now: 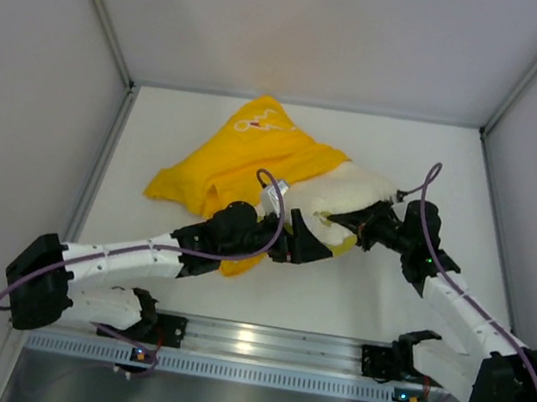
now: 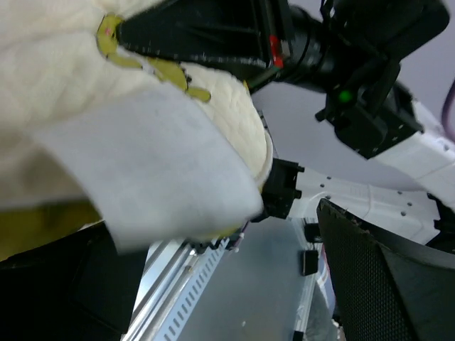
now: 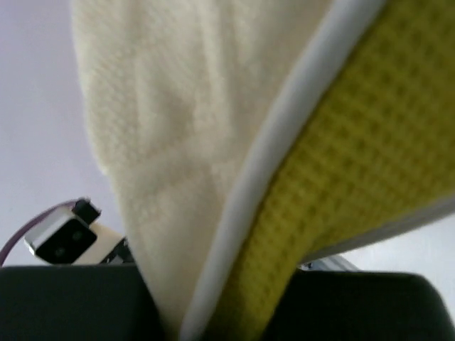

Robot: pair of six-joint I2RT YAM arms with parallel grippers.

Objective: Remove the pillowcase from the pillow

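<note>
**Operator:** Where does everything sit?

**Spotter:** The pillowcase lies bunched mid-table, spreading toward ten o'clock. The pillow pokes out of its mouth toward three o'clock. By my judgement it is about half clear.

**Operator:** And my grippers?

**Spotter:** Your right gripper is clamped on the pillow's exposed corner, right beside the small yellow emblem. Your left gripper stands wide apart at that same corner. The white tag hangs between its fingers, and it grips nothing.

**Operator:** How will these things handle?

**Spotter:** Both look light and soft. The pillow is padded and squashes under the jaws, so your pinch needs to bite well past the edge or it may creep out. The case is thin cloth. Expect it to bunch and drag along with the pillow rather than slide off on its own.

**Operator:** So where do I take hold?

**Spotter:** Leave your right on the pillow corner, which is a sound grip point. Send your left to the case, either to a fold at the closed end toward eleven o'clock or to the loose corner at nine o'clock. Pinch cloth alone. From above I can't tell how far the padding reaches under that heap, so pick a flat, limp-looking flap. With the case held back, you can draw the pillow out toward four o'clock.
</note>
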